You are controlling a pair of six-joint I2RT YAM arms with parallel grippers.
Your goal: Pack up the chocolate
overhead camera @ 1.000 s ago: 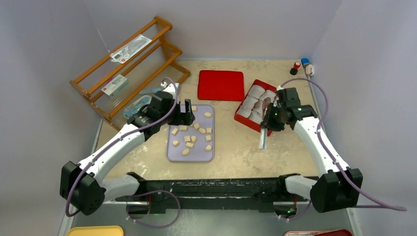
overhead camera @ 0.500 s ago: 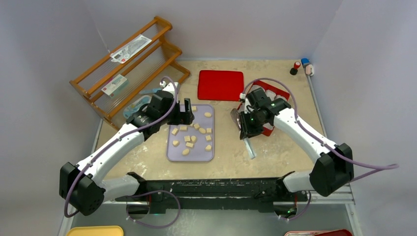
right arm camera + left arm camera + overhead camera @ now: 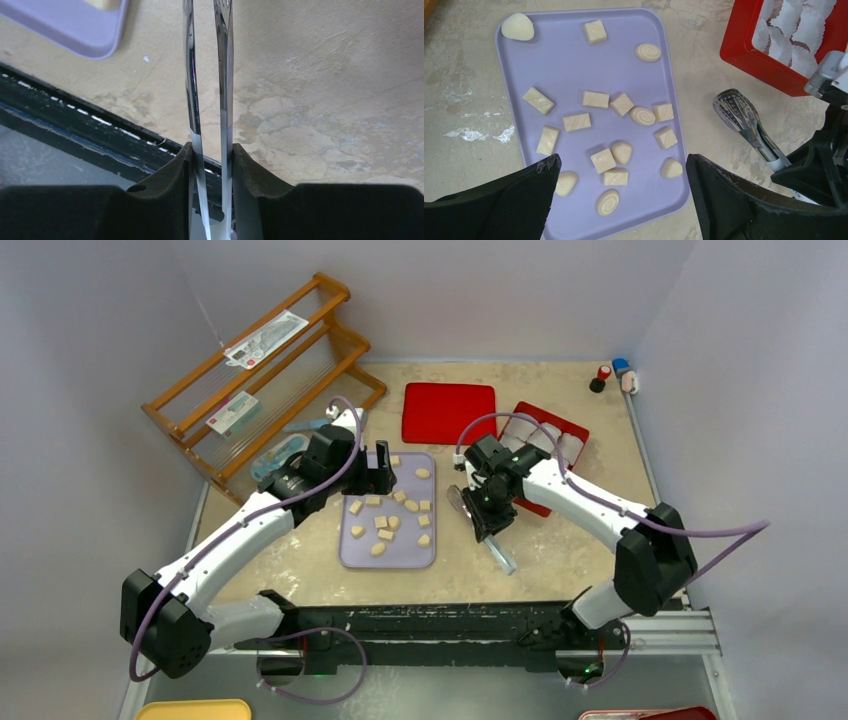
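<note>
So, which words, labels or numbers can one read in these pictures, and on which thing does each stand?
No text here can be read.
On the wooden rack, the upper packet: print too small to read.
On the same rack, the lower packet: print too small to read.
On the chocolate: some pieces bear a spiral, no letters.
On the tongs: a fine pattern on the head, no letters legible.
</note>
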